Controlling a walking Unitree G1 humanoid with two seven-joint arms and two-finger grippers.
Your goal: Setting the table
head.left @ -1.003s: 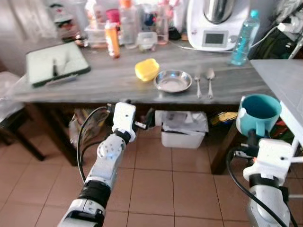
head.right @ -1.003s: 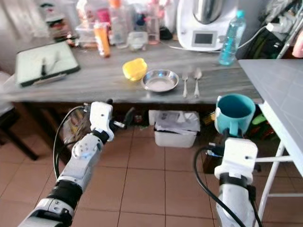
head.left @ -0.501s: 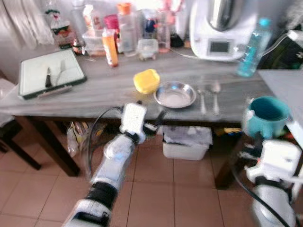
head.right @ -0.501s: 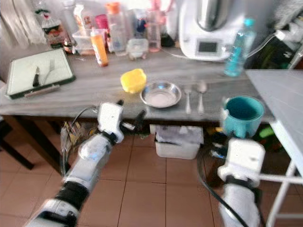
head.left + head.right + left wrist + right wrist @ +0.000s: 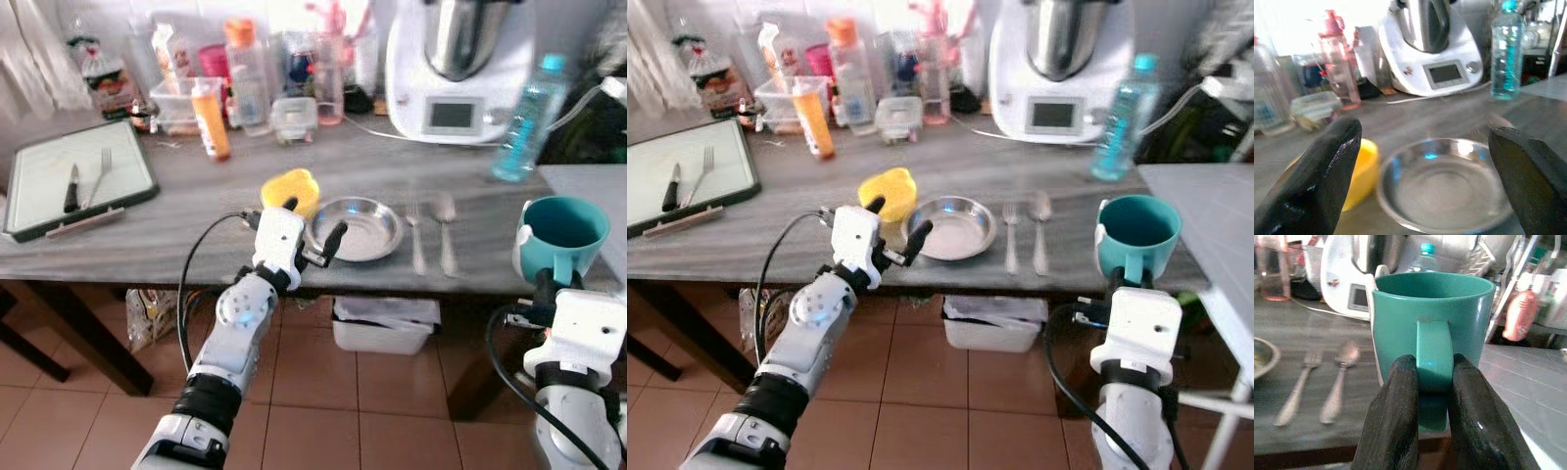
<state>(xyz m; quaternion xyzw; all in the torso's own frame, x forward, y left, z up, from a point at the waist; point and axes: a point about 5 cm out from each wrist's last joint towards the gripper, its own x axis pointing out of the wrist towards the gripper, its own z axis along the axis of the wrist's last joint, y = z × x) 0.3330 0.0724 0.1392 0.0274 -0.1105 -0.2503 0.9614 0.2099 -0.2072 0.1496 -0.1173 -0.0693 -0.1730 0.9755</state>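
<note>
A white kitchen machine (image 5: 453,61) stood at the back of the table (image 5: 176,211), with a blue water bottle (image 5: 530,117) beside it. Bottles and an orange tube (image 5: 211,117) crowded the back left. A plastic bin (image 5: 384,324) sat on the floor underneath.

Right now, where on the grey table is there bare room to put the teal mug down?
Bare patches: beside the spoon below the water bottle, and between the cutting board and the yellow container. The back edge is crowded with bottles.
</note>
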